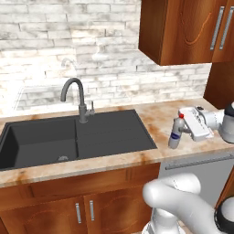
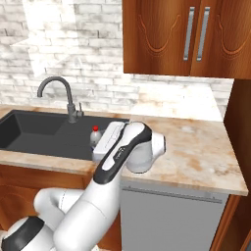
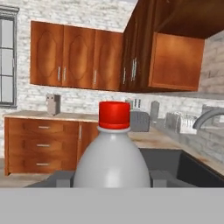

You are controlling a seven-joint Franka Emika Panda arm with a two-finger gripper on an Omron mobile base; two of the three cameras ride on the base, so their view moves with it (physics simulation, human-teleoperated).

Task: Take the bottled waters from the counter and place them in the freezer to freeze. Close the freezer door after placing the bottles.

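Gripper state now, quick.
Gripper: shut on the red-capped bottle, which is held in the air.

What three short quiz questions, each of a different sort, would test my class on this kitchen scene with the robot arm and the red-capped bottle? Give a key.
1. True or false: the gripper is shut on the red-capped bottle.
2. Multiple choice: the bottle appears at which side of the black sink, in the left base view? A. left B. right C. inside the basin
3. Fill in: the bottle's cap is coloured ____.

Key: 1 true; 2 B; 3 red. In the hand view the bottle sits upright between the fingertips, with its cap at the top.
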